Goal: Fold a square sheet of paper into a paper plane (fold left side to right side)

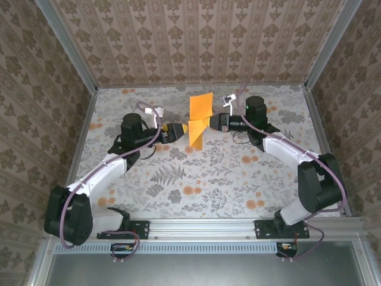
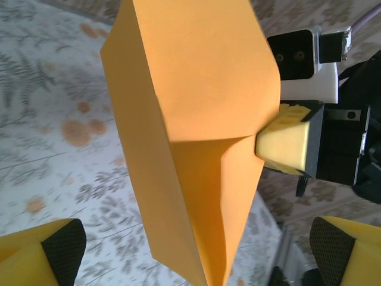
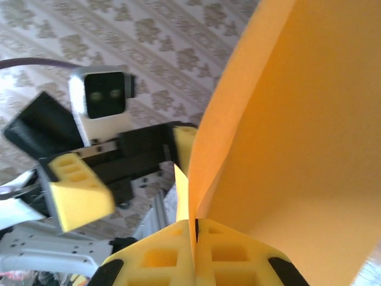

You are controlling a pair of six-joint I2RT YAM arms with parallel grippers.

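The right end effector (image 3: 195, 238) is pinched tight on one edge of the folded orange paper (image 1: 199, 116), holding it upright above the floral counter (image 1: 178, 190). The left end effector (image 2: 199, 253) stands wide, its fingers (image 2: 56, 250) either side of the paper

orange sheet (image 2: 196, 119) smooth matt paper, R pincer (image 3: 195, 235) matt yellow plastic

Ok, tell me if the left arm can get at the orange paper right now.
Probably yes. The left gripper is open, with the folded orange paper right in front of its spread fingers and nothing in between. The right gripper is shut on the paper's opposite side and holds it up.
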